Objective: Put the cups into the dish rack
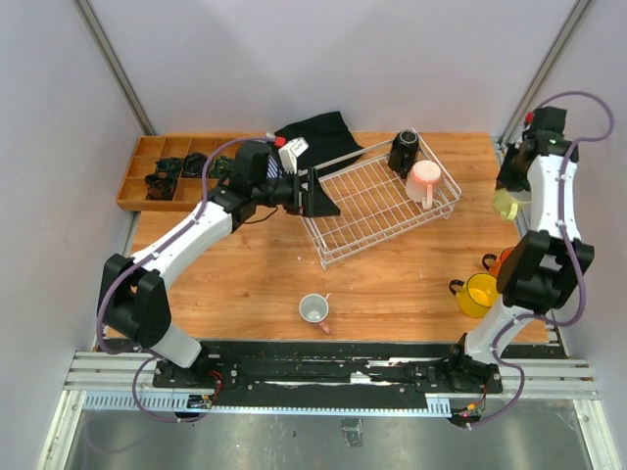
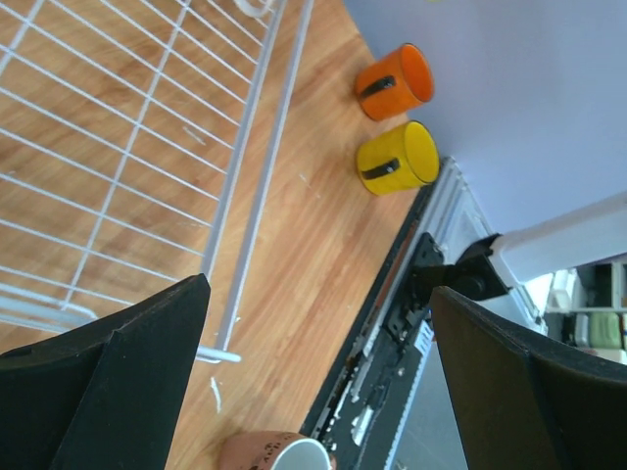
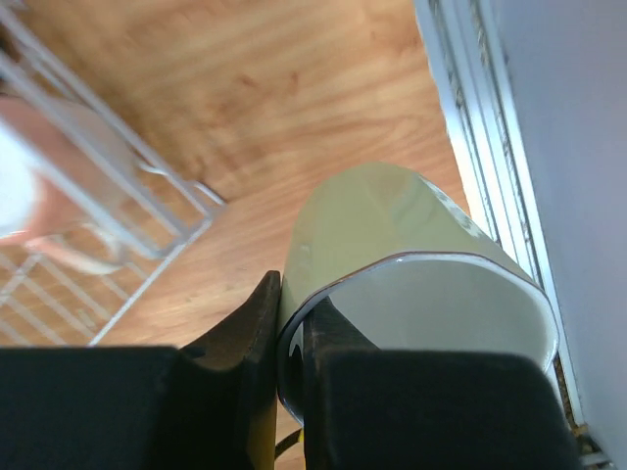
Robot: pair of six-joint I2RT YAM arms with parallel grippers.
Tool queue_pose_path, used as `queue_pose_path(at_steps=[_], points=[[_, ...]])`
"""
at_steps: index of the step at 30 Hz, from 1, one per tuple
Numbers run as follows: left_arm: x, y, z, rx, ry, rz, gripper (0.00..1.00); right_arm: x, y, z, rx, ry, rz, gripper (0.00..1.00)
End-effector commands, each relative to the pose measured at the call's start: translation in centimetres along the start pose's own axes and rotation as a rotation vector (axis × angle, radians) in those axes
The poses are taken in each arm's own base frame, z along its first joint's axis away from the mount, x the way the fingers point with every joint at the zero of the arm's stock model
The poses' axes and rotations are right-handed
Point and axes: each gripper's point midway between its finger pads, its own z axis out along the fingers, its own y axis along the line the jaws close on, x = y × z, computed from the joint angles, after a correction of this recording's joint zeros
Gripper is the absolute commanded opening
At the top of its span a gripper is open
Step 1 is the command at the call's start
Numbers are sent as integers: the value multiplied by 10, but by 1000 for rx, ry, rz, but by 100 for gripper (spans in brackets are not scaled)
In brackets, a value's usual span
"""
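Observation:
The white wire dish rack (image 1: 364,211) lies at the table's middle back. A black mug (image 1: 404,152) and a pale pink mug (image 1: 425,183) are at its far right end. My right gripper (image 1: 512,188) is shut on the rim of the pale yellow-green mug (image 1: 504,206), held up right of the rack; in the right wrist view one finger is inside the mug (image 3: 392,225), one outside. My left gripper (image 1: 318,196) is open and empty over the rack's left end. The orange mug (image 1: 498,262), yellow mug (image 1: 478,294) and small dusty pink mug (image 1: 314,310) stand on the table.
A brown wooden compartment tray (image 1: 137,174) with dark items sits at the back left. A black cloth (image 1: 318,130) lies behind the rack. A grey wall stands close on the right. The left wrist view shows the rack's edge (image 2: 257,176).

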Motion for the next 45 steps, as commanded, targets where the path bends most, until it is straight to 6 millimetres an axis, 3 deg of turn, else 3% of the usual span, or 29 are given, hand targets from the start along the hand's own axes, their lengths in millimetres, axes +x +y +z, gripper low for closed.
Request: queue_pose_path(at_steps=[1, 5, 8, 13, 14, 20, 28, 37, 45], points=[[-12, -48, -9, 196, -46, 62, 100, -62, 18, -108, -118, -315, 85, 1], [-19, -82, -12, 363, -89, 135, 100, -81, 65, -177, -386, -503, 149, 1], [-26, -102, -16, 480, -131, 145, 100, -83, 108, -225, -633, -595, 174, 1], [-31, -123, -2, 556, -147, 164, 100, -79, 157, -289, -886, -809, 1, 1], [-33, -130, 0, 571, -166, 180, 100, -74, 172, -309, -1027, -717, 210, 1], [-38, -155, 15, 696, -201, 202, 100, -55, 214, -369, -1371, -735, 294, 1], [-54, -166, 18, 792, -240, 166, 100, -23, 236, -395, -1564, -679, 329, 1], [-76, -174, 23, 842, -285, 115, 100, 4, 256, -393, -1630, -607, 324, 1], [-95, -183, 27, 863, -319, 47, 98, 10, 265, -383, -1637, -625, 288, 1]])
